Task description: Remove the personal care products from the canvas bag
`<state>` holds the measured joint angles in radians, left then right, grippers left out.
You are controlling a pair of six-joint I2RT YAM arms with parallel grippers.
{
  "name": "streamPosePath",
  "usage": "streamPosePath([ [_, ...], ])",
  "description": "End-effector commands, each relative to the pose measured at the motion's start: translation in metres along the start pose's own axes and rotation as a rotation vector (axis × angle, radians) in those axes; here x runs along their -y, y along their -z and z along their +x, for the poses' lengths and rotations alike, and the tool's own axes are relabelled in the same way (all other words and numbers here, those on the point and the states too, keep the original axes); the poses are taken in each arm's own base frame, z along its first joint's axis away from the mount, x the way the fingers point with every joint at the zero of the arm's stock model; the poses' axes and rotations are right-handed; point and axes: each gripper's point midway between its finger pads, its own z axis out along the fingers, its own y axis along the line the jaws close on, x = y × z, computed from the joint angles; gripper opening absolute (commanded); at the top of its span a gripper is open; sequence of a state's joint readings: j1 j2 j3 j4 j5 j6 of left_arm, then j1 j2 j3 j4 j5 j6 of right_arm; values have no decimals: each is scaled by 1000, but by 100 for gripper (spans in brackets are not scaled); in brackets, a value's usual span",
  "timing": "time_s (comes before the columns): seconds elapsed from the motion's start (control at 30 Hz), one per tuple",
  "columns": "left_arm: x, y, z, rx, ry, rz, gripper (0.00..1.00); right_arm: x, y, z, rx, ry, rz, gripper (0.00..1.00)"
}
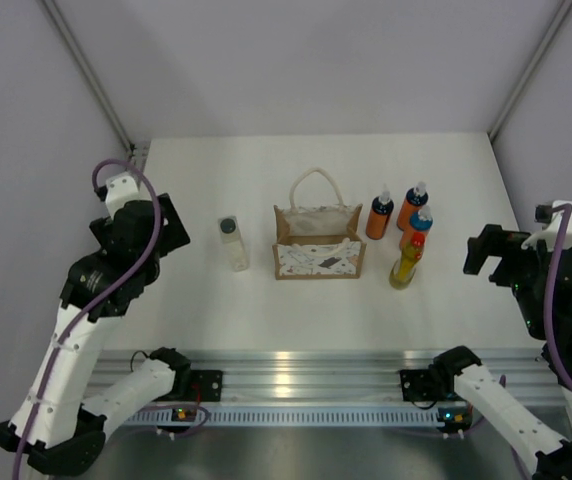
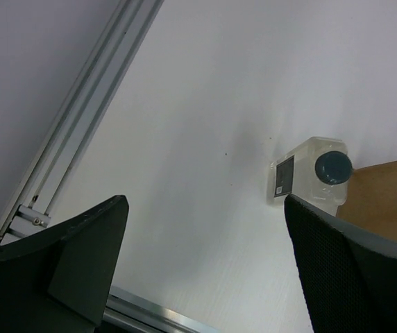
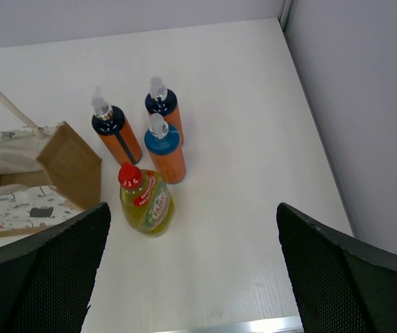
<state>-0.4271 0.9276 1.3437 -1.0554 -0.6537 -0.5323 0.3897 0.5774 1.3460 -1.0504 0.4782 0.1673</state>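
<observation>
The tan canvas bag (image 1: 317, 242) stands open mid-table, rope handle up, patterned panel in front; its corner shows in the right wrist view (image 3: 70, 166). The pale bottle with dark grey cap (image 1: 232, 243) stands left of it, also in the left wrist view (image 2: 314, 176). Right of the bag stand two orange bottles with dark blue caps (image 1: 380, 215) (image 1: 413, 206), one orange with light-blue cap (image 1: 419, 229), and the amber one with red cap (image 1: 406, 261); they show in the right wrist view (image 3: 147, 201). My left gripper (image 2: 205, 263) and right gripper (image 3: 188, 267) are open, empty, away from them.
Grey walls with aluminium corner posts (image 1: 91, 75) close in the white table (image 1: 266, 310). An aluminium rail (image 1: 296, 370) runs along the near edge by the arm bases. The left post and rail show in the left wrist view (image 2: 80, 132).
</observation>
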Motion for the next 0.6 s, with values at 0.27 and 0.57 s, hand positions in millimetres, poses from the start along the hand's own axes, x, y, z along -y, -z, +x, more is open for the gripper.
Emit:
streamPosePath([
  [0.27,-58,25,30,22,-36,-84,98,8,8,36,-48,23,-7,99],
  [0.57,-59,20,38,3,-57,-95,98,12,0,45,-64,60,32,99],
])
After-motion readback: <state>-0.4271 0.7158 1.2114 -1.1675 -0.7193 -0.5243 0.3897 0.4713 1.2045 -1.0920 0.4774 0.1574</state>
